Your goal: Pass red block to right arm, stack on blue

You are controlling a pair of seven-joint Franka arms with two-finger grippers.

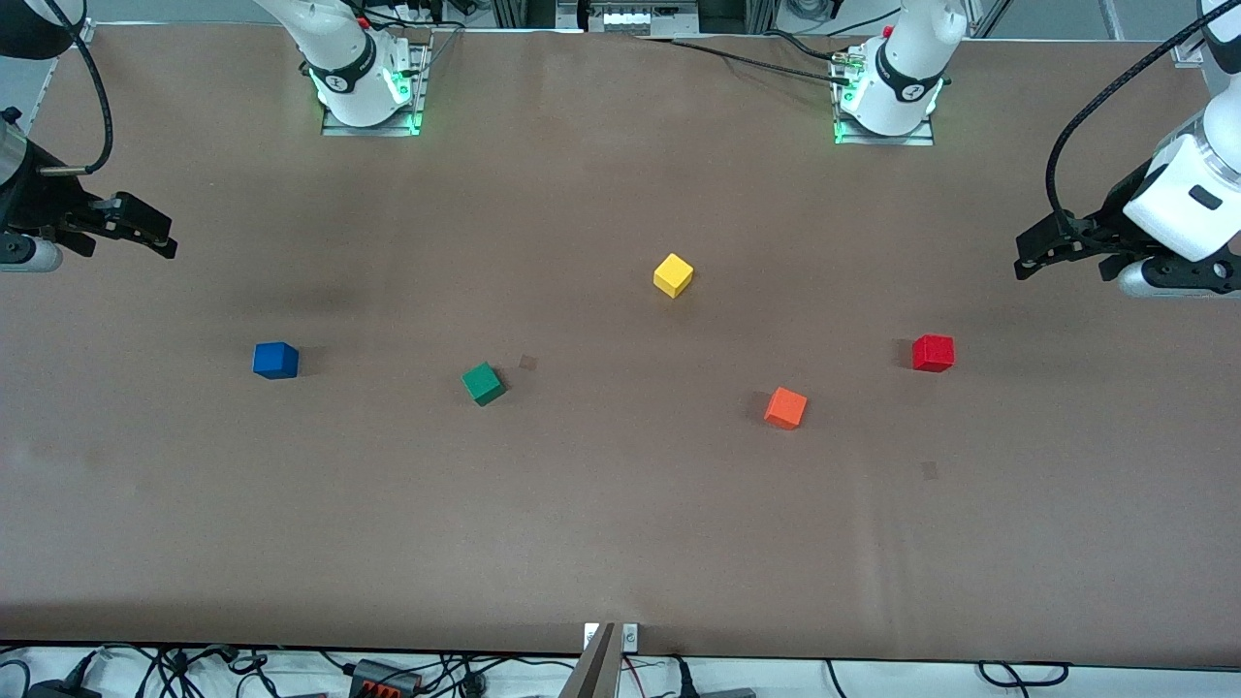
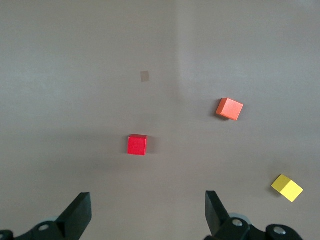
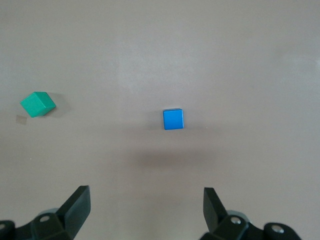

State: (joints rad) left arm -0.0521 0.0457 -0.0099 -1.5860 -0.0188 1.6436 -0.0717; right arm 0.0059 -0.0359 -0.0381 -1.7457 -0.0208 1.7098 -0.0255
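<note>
The red block (image 1: pixel 933 353) sits on the brown table toward the left arm's end; it also shows in the left wrist view (image 2: pixel 136 145). The blue cube (image 1: pixel 275 360) sits toward the right arm's end and shows in the right wrist view (image 3: pixel 173 119). My left gripper (image 1: pixel 1033 254) hangs open and empty in the air at its end of the table, with the red block ahead of its fingers (image 2: pixel 148 212). My right gripper (image 1: pixel 160 237) hangs open and empty at its own end, with the blue cube ahead of its fingers (image 3: pixel 146 210).
A green cube (image 1: pixel 483 383) lies between the blue cube and the table's middle. An orange cube (image 1: pixel 785 407) lies beside the red block, nearer the front camera. A yellow cube (image 1: pixel 673 275) sits mid-table, farther from the camera.
</note>
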